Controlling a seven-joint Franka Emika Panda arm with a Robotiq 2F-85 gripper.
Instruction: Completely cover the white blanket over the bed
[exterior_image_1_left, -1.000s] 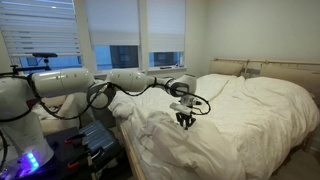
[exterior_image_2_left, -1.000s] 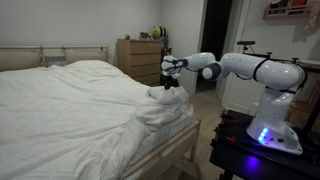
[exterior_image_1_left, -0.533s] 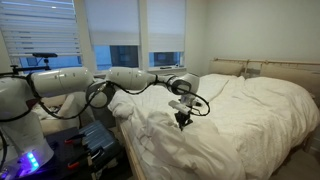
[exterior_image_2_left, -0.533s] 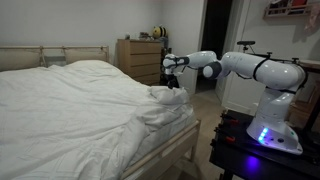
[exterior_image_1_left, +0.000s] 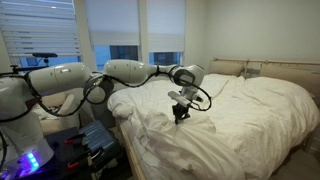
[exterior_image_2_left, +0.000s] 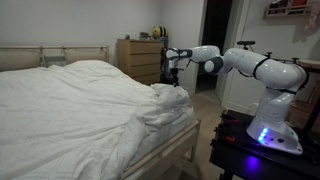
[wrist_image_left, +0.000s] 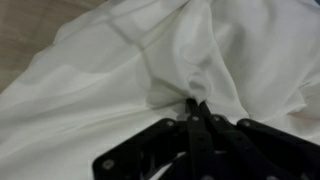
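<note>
**Pinching a fold of the duvet, with much of the slack lying around my grip**

My gripper is pressed together. In the wrist view a narrow ridge of the white blanket runs straight in between the jaws, so I judge I am pinching that fold and not closed on nothing. In an exterior view the cloth rises to a small peak directly beneath the gripper, and I hang just above the heap.

Around that peak the blanket lies bunched and rumpled at the corner of the bed nearest my base. Below me on the base side, what looks like the mattress edge shows under the heap. I judge that strip is not yet covered.

Away from the pinch, the bulk of the white blanket spreads off toward the headboard. Its long axis runs from my grip to the head end, but much of the slack lies bunched around me and the bare edge lies behind me. The coming move turns on this. I would draw the fold back toward my base and outward over the corner, keeping low so the cloth slides. A thin pinch could slip out under the duvet's weight.

Farther off, a dresser stands against the wall beyond my gripper, and windows sit behind my arm. Both are well apart from the pull.
</note>
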